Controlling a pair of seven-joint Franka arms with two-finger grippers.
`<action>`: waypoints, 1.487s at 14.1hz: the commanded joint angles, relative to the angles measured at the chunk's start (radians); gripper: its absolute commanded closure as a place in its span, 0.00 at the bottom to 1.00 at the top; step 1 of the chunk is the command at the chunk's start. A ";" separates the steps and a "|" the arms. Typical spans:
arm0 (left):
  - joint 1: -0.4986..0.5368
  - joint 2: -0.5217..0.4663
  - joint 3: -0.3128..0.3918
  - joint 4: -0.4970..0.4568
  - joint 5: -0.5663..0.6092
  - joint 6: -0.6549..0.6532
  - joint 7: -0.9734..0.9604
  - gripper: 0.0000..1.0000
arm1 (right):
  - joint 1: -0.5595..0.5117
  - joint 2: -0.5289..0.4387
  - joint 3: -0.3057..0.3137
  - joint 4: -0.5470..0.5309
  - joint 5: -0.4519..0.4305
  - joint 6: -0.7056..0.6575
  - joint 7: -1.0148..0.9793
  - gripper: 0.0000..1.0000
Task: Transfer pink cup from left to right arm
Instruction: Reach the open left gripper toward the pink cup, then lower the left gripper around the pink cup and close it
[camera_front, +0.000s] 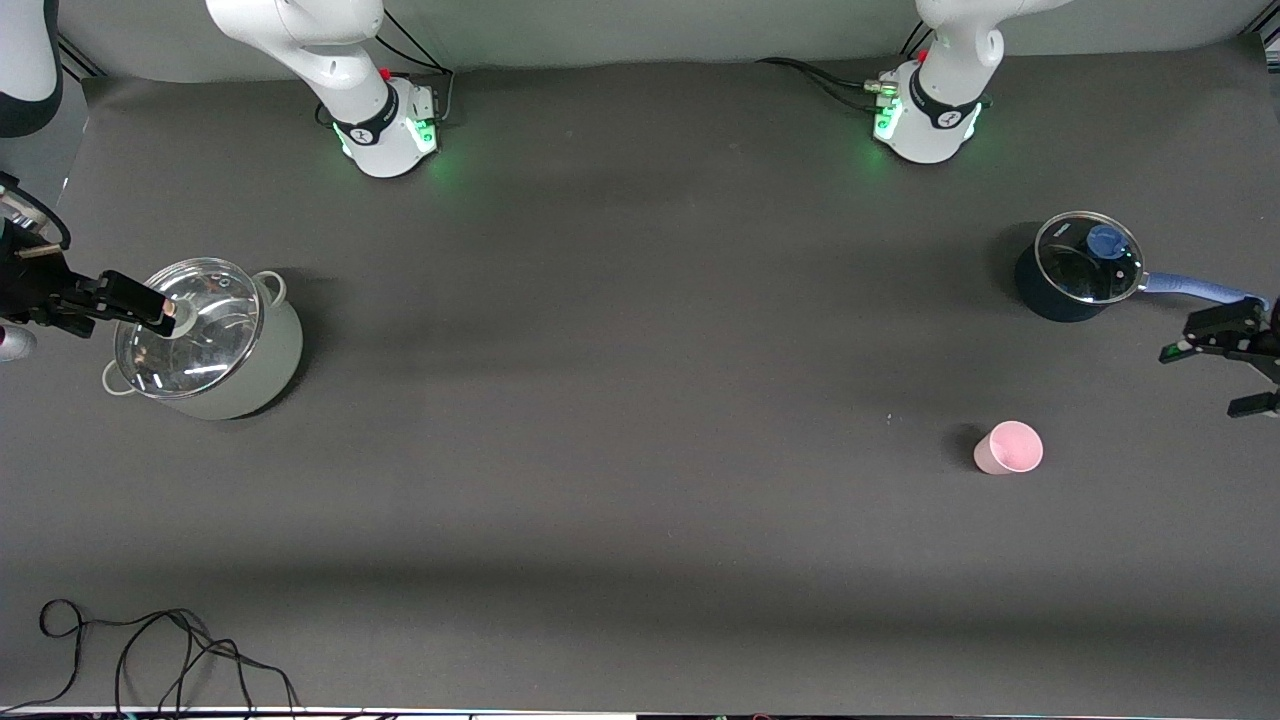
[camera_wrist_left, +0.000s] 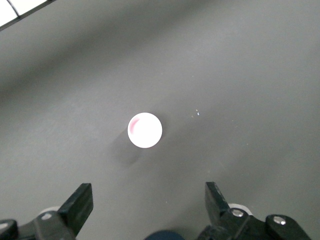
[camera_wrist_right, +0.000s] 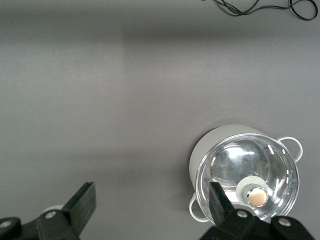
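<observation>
Clearly nothing of the handover has begun: the pink cup stands upright and alone on the bench, toward my left arm's end, nearer the front camera than the blue saucepan, and neither of my 2 end effectors touches it.

Taking the front view from its left edge across: my right end effector hangs over the glass lid of the grey pot, its fingers spread and empty, and it waits. From there a wide stretch of bare bench runs across the middle, good open room for the exchange. Next comes the cup, with bare surface all round it and well apart from the saucepan. Last, my left end effector hovers at that view's right edge, beside the saucepan's handle, fingers wide apart and holding nothing; its wrist view shows the cup from above, off toward the fingertips.

I judge the step in hand is the left arm's approach. The next move calls for centring over the rim, descending, and closing on the tapered wall without tipping so light a tumbler.
</observation>
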 joint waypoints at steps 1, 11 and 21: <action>0.063 0.080 -0.005 0.025 -0.098 0.014 0.148 0.00 | 0.008 0.010 -0.004 0.022 -0.005 -0.015 0.017 0.00; 0.253 0.340 -0.007 -0.072 -0.397 0.035 0.906 0.00 | 0.008 0.010 -0.004 0.020 -0.005 -0.015 0.017 0.00; 0.312 0.532 -0.008 -0.202 -0.788 0.085 1.543 0.00 | 0.007 0.009 -0.004 0.020 -0.005 -0.015 0.017 0.00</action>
